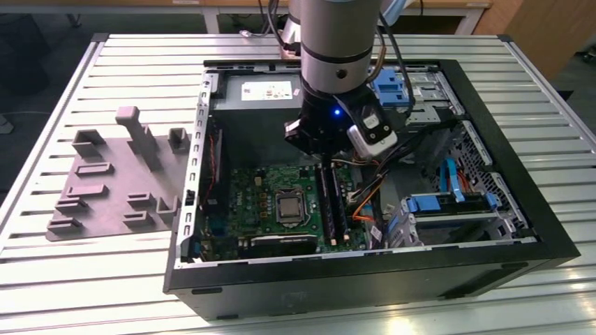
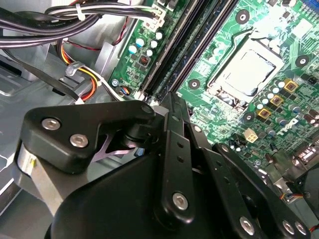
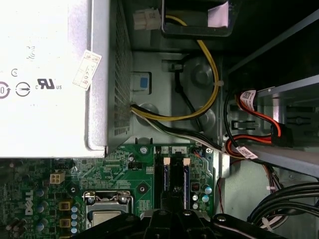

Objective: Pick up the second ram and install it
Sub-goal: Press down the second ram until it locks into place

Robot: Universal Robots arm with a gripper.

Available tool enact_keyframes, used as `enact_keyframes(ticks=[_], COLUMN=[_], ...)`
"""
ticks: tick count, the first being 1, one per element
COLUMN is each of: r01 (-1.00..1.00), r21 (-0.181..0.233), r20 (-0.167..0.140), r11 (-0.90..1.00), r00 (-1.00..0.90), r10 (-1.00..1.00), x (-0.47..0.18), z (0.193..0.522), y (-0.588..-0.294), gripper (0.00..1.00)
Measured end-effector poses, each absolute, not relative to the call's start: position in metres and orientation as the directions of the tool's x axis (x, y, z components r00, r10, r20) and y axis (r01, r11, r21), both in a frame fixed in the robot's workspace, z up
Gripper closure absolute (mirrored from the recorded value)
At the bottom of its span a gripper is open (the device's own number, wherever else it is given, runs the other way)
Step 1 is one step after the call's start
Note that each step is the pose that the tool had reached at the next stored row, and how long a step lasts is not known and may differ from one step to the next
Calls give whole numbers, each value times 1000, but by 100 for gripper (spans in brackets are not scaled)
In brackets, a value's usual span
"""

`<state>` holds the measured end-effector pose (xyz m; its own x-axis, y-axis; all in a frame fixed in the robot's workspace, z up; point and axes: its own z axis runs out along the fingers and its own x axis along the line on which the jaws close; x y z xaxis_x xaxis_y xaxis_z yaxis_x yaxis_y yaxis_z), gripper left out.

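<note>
My gripper (image 1: 326, 159) hangs from the arm inside the open computer case (image 1: 521, 230), just above the far end of the long black memory slots (image 1: 331, 206) of the green board (image 1: 261, 202). In the second wrist view its black linkage (image 2: 169, 149) points at the slots (image 2: 182, 55). In the first wrist view the gripper (image 3: 172, 219) sits over the two slots (image 3: 167, 179). The second ram is hidden; the gripper body covers whatever is under it.
A grey plastic tray (image 1: 112, 181) with raised blocks lies at the exterior view's left of the case. The silver power-supply box (image 1: 256, 91) sits at the back. The processor socket (image 1: 290, 208) is beside the slots. Cable bundles (image 2: 75, 20) and blue drive cages (image 1: 447, 202) crowd the other side.
</note>
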<state>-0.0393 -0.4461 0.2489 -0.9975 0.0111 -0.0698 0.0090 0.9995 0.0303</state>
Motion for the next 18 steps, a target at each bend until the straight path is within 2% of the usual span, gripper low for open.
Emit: enact_keyframes(ticks=[18], r01=[9], r21=[21], r20=[-70], r11=[1000], r00=[-997], r10=[10], x=[-39], z=[249], y=[-450], gripper=[89])
